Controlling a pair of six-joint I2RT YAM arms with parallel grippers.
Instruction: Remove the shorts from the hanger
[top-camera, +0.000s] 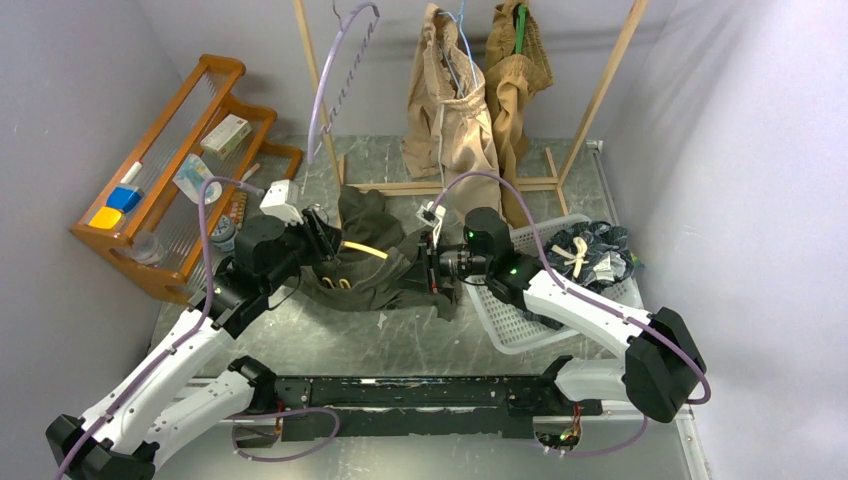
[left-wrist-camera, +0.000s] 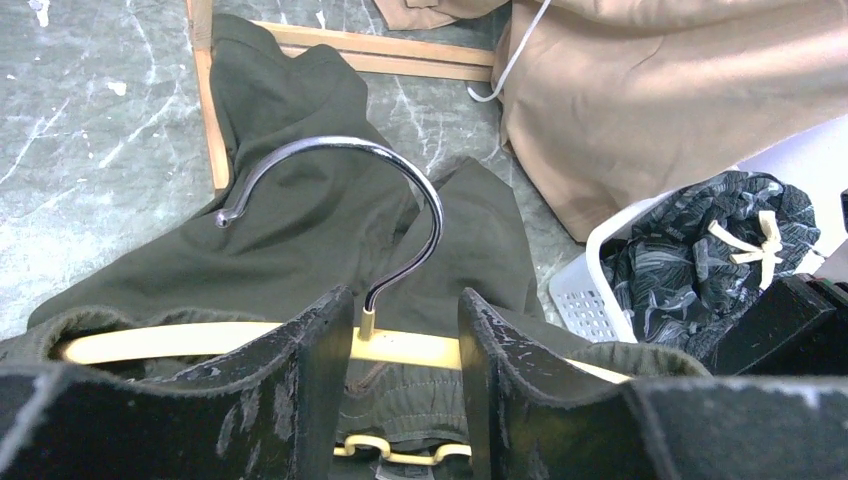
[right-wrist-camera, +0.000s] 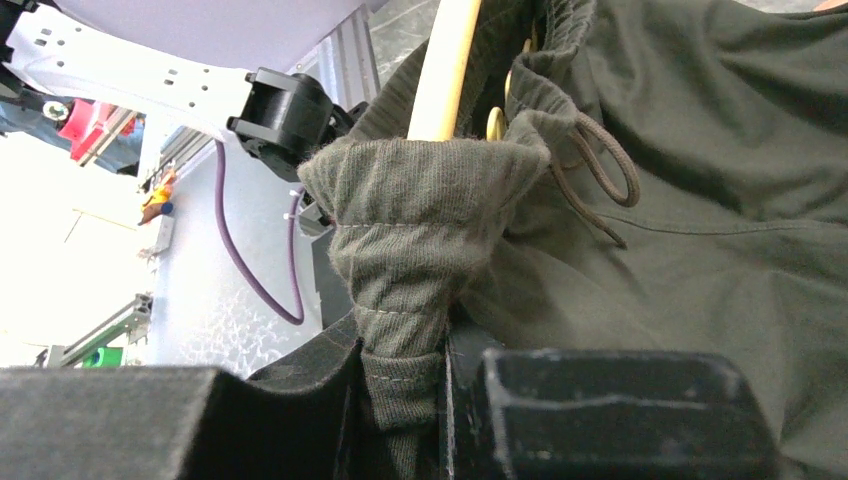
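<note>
The left gripper (left-wrist-camera: 405, 300) is closing, its jaws astride the neck of the hanger (left-wrist-camera: 420, 350), with the cream bar crossing between the fingers. The right gripper (right-wrist-camera: 400, 345) is clamping a fold of waistband of the olive shorts (top-camera: 385, 275). Their waistband is held up above the table (top-camera: 330, 345) between the two arms, with the bar inside it. The bar's long axis is running left to right, from one gripper toward the other. The pinched fold is sitting at its right end, so the right arm is nearer for the strip. The coming move is probably calling for a rightward pull along the bar while the left arm is bracing the hanger. The table is presenting a hard, flat, marbled surface on which cloth should be sliding freely. A basket (top-camera: 500, 320) holding navy shorts (top-camera: 590, 255) is standing just right of the right gripper. Beyond, beige shorts (top-camera: 455, 120) and tan shorts (top-camera: 518, 70) are hanging from a wooden rack (top-camera: 600, 95), its base rail lying under one olive leg.
</note>
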